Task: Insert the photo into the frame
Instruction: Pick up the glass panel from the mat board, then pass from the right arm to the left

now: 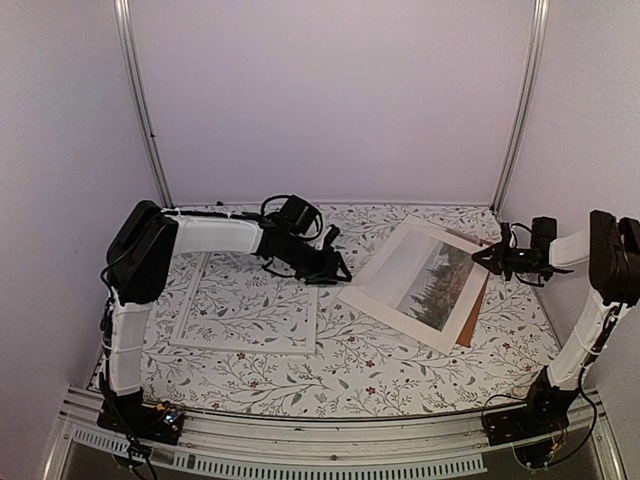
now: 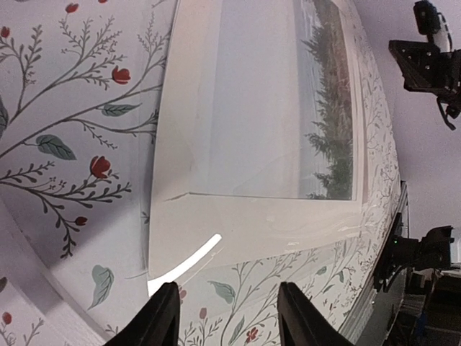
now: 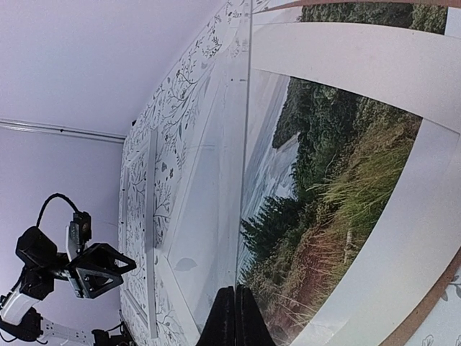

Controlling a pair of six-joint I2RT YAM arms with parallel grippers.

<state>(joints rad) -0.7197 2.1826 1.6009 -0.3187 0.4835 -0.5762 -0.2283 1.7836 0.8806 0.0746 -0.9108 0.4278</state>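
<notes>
White-bordered photo (image 1: 420,280) was noted near the table's (image 1: 400,372) right edge, over the brown backing panel (image 1: 478,312), one corner just below the closed, empty right gripper (image 1: 491,258), presumably still to be carried toward the frame (image 1: 250,348) by the left edge, while the left gripper (image 1: 340,270) was held part-spread and empty.

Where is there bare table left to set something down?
The widest free patch is the strip of table between its near edge and the frame and photo. Crowded: the gap between those two, where the left gripper hangs, and the right side, with the brown panel and right gripper.
</notes>
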